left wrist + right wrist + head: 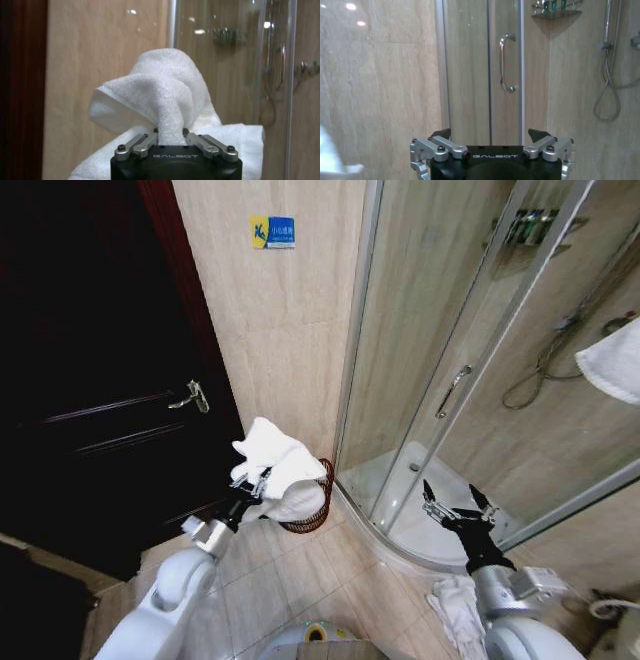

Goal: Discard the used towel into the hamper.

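Above the hamper by the tiled wall, your left hand pinches the bunched towel while the right hand waits spread and empty, so a loose fold could snag the rim and spill outside.

You get even, warm indoor light; ceiling lamps glare on the shower glass, and the door left of it stays dark.
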Controlling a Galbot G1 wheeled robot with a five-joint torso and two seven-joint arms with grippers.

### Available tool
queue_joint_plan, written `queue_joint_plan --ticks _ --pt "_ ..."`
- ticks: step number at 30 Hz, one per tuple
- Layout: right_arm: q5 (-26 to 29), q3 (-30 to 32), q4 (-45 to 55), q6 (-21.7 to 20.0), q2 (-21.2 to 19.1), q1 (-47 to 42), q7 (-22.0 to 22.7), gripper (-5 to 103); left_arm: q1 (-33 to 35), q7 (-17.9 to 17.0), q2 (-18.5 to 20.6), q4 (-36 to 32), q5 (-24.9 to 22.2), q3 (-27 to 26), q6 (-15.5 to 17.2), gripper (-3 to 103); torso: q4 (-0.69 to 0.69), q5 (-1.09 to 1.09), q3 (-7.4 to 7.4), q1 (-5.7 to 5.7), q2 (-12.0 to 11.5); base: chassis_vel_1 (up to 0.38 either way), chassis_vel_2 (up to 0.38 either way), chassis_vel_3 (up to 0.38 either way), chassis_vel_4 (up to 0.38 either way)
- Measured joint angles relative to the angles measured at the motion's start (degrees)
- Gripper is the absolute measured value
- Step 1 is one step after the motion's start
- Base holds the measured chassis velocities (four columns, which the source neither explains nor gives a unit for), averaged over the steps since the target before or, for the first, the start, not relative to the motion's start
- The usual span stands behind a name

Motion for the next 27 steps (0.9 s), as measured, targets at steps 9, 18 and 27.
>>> queue_joint_plan --ticks 9,18,27 --pt "0.1 0.5 0.0 0.3 1.2 -0.6 0.1 100 -18.8 -3.1 -2.0 17.5 0.4 15.1 -1.2 14 -0.01 0.01 0.00 0.01 0.0 0.000 0.000 0.000 0.000" --pt "-0.2 0.3 0.0 0.6 2.6 -0.4 0.0 100 -35.8 -3.4 -11.6 42.6 3.5 24.4 -5.9 14 0.00 0.00 0.00 0.01 0.0 0.000 0.000 0.000 0.000" --pt "-0.3 0.6 0.0 1.6 2.6 -0.8 0.0 100 -45.5 -2.6 -20.1 64.1 9.1 25.1 -12.4 14 0.01 0.02 0.00 0.01 0.0 0.000 0.000 0.000 0.000"
